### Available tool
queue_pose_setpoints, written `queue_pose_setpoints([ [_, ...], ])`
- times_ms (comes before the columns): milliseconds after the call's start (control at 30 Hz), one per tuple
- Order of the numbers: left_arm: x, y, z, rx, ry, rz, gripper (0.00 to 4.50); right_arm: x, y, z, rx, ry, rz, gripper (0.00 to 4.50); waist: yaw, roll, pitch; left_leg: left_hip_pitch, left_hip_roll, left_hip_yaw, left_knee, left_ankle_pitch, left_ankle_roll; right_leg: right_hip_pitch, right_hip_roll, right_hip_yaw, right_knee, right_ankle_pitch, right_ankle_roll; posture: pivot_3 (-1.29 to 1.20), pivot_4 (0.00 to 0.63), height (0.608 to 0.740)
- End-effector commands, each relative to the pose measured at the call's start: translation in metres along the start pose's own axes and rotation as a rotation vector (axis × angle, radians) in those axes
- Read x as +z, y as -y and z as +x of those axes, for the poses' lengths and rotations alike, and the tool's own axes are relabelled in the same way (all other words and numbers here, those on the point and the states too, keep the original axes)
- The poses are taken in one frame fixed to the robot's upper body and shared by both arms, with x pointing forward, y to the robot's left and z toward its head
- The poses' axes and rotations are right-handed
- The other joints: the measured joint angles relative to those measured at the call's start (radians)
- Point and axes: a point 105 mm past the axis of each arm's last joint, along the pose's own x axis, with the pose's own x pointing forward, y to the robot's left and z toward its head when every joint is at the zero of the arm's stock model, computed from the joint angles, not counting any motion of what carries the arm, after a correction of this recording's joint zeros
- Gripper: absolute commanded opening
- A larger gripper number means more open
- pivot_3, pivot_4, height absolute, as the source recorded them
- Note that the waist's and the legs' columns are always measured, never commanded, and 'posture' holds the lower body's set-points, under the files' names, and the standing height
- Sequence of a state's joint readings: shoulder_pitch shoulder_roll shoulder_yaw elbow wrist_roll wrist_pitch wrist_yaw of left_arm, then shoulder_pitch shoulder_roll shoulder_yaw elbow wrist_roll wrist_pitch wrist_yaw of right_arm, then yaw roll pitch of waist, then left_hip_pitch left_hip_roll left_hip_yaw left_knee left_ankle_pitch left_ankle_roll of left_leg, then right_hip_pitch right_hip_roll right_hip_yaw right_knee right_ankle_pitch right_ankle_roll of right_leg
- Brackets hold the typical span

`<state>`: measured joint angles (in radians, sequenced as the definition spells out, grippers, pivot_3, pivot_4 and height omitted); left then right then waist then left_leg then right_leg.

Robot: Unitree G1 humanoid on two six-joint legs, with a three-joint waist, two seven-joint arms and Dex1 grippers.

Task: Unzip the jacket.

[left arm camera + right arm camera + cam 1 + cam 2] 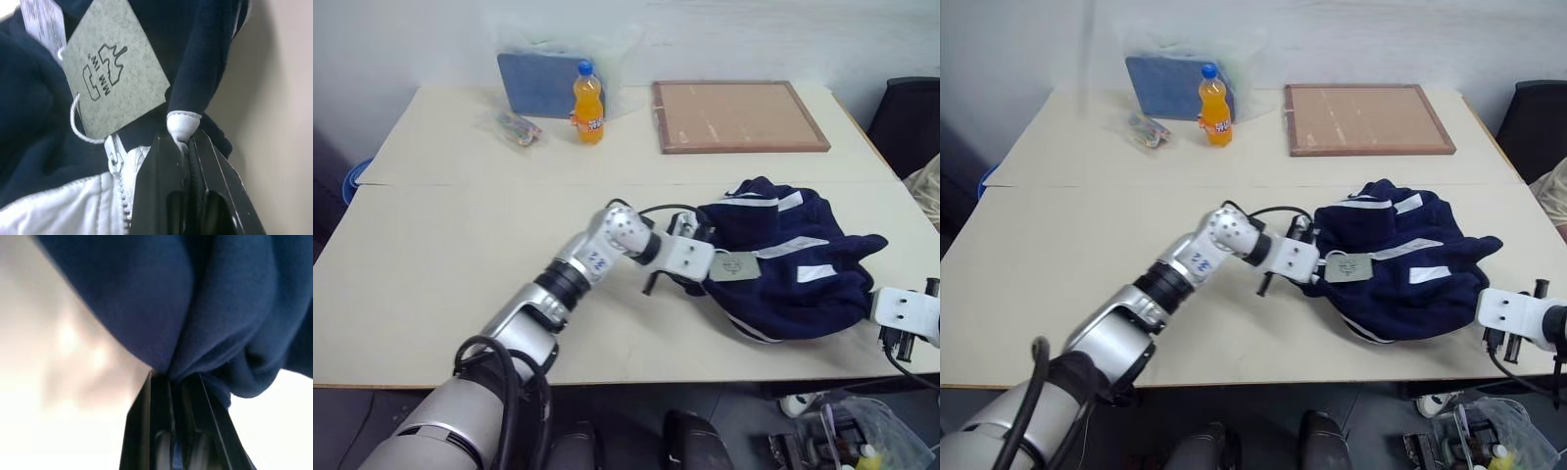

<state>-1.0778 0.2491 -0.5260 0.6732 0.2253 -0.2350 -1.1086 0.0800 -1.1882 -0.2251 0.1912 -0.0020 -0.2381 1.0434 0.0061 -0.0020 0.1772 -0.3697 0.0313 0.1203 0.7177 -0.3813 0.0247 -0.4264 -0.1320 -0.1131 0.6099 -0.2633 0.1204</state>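
- Head views: the jacket [793, 259] lies bunched near the front right edge of the desk [460, 264], well apart from the orange bottle [588, 103] and the framed board [739, 116] at the back. The left end effector [690, 257] reaches across to the jacket's near-left side beside the grey hang tag [736, 266]; the right end effector [1489, 318] meets the fabric at its right edge, probably to anchor the cloth while the other pulls.
- Left wrist view: the left end effector's fingers [161, 186] are clamped together on a white-tipped navy tab [183, 125] (whether this is the zipper's pull cannot be told), just beside the white zipper teeth [122, 181].
- Right wrist view: the right end effector [173, 382] is pinched on a fold of the jacket's blue fabric.
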Motion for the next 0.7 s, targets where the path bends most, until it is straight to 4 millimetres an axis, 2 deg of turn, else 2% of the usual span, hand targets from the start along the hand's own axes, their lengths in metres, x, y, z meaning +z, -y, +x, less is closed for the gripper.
queue_pose_setpoints([
  [33,-0.01,0.004,-0.03,-0.002,-0.027,0.066,0.0,0.052,-0.011,-0.007,0.083,0.178,-0.01,0.04,-0.001,0.0,0.0,0.0,0.0,0.0,0.0,0.0,0.0,0.0,0.0,0.0,0.0,0.0,0.0,0.0,0.15,0.74],
  [200,-0.029,0.022,-0.069,-0.026,-0.069,0.114,0.0,0.12,-0.055,-0.017,0.321,0.397,0.048,0.04,0.006,0.0,0.0,-0.001,0.0,-0.006,0.001,0.0,0.0,0.0,-0.001,0.0,0.001,0.0,0.0,0.0,0.15,0.74],
  [267,-0.031,0.028,-0.078,-0.035,-0.069,0.14,0.0,0.138,-0.072,-0.022,0.405,0.446,0.071,0.04,0.013,0.0,0.0,-0.001,0.0,-0.007,0.001,0.0,0.0,0.0,-0.001,0.0,0.001,0.0,0.0,0.0,0.15,0.74],
  [400,-0.034,0.041,-0.085,-0.055,-0.052,0.13,0.0,0.157,-0.09,-0.024,0.45,0.491,0.092,0.04,0.026,-0.001,0.0,-0.002,-0.001,-0.008,0.005,-0.002,0.002,0.001,-0.002,0.0,0.001,0.0,0.0,0.0,0.15,0.74],
  [533,-0.039,0.053,-0.085,-0.066,-0.041,0.101,0.0,0.157,-0.092,-0.015,0.404,0.483,0.108,0.04,0.025,-0.002,0.0,-0.002,-0.001,-0.008,0.006,-0.002,0.002,0.002,-0.002,-0.001,0.001,0.0,0.0,0.0,0.15,0.74],
  [667,-0.045,0.055,-0.085,-0.052,-0.057,0.075,0.0,0.161,-0.094,-0.013,0.381,0.504,0.147,0.04,0.022,-0.002,0.001,-0.002,-0.001,-0.006,0.006,-0.002,0.002,0.002,-0.001,-0.001,0.001,0.0,0.0,0.0,0.15,0.74],
  [700,-0.045,0.054,-0.086,-0.046,-0.057,0.064,0.0,0.161,-0.093,-0.011,0.365,0.5,0.156,0.27,0.021,-0.002,0.001,-0.001,-0.001,-0.005,0.006,-0.002,0.002,0.002,-0.001,-0.001,0.001,0.0,0.0,0.0,0.15,0.74],
])
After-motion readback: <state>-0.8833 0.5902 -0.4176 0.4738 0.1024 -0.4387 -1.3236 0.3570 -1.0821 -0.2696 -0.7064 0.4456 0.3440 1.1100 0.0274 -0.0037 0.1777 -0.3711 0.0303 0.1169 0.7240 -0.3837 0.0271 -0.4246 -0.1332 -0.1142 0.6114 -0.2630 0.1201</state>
